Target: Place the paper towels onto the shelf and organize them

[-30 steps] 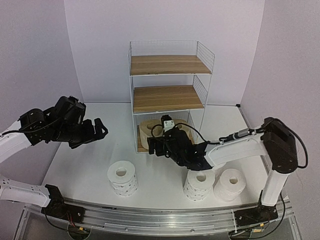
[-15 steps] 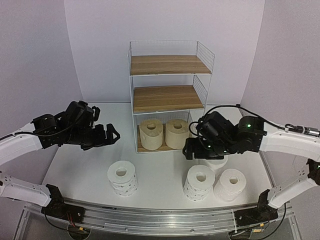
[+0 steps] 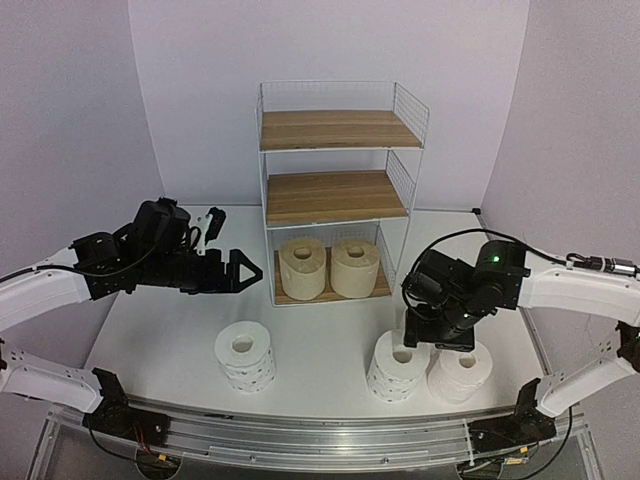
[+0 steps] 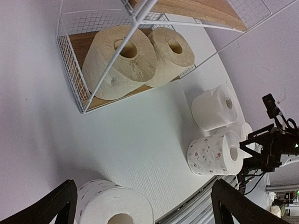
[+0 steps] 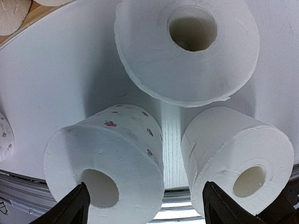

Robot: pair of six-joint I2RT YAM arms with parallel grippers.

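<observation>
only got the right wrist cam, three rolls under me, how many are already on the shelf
observer: two. A beige roll and a second beige roll stand side by side on the bottom board of the shelf.
operator: upper boards taken?
observer: no. The middle board and the top board carry no rolls.
operator: where's the left arm
observer: the left gripper hangs in the air just left of the shelf's bottom tier. It is open, holds nothing and points toward the shelf.
</observation>
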